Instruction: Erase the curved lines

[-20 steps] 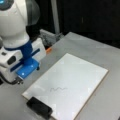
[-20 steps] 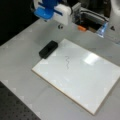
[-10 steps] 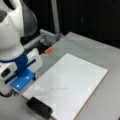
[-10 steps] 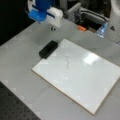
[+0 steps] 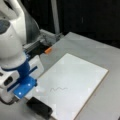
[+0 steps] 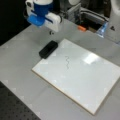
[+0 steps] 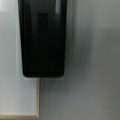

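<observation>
The curve lines are one thin dark squiggle (image 5: 58,88) (image 6: 67,62) on the white board (image 5: 82,75) (image 6: 95,75), intact in both front views. A black eraser block (image 5: 40,107) (image 6: 48,49) lies across the board's corner, partly on the grey table. My gripper (image 6: 51,32), under a blue and white mount (image 5: 23,86), hangs a little above the table just beyond the eraser's far end, not touching it. The wrist view looks straight down on the eraser (image 7: 42,37) and the board's wood-edged corner (image 7: 37,116); no fingers show there.
An orange item (image 5: 48,50) (image 6: 81,28) lies on the table beyond the board, near metal fixtures (image 6: 85,15). The robot's white base (image 5: 15,30) stands at a front view's left. Dark perforated surface (image 6: 12,110) borders the table.
The gripper has come down and shifted toward the eraser block. Eraser, board and squiggle have not moved.
</observation>
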Available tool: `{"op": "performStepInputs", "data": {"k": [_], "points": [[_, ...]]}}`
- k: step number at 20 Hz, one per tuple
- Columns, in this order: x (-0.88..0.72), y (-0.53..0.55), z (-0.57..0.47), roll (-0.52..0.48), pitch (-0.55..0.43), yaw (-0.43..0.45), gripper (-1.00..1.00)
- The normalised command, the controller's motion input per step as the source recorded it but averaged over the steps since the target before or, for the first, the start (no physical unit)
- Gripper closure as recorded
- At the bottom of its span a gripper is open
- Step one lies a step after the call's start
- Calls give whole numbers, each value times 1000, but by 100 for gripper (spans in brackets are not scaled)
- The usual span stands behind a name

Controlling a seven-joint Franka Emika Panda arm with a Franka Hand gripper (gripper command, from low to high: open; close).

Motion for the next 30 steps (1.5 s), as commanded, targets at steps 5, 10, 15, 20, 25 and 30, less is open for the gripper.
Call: {"op": "performStepInputs", "data": {"k": [5, 10, 15, 20, 25, 30], "points": [[119, -118, -8, -32, 133, 157, -100], [135, -28, -34, -21, 146, 123, -100], [168, 13, -53, -23, 125, 83, -100], [201, 4, -31, 6, 101, 39, -100], [252, -39, -50, 32, 82, 35, -100], [274, -96, -20, 60, 69, 41, -100]]}}
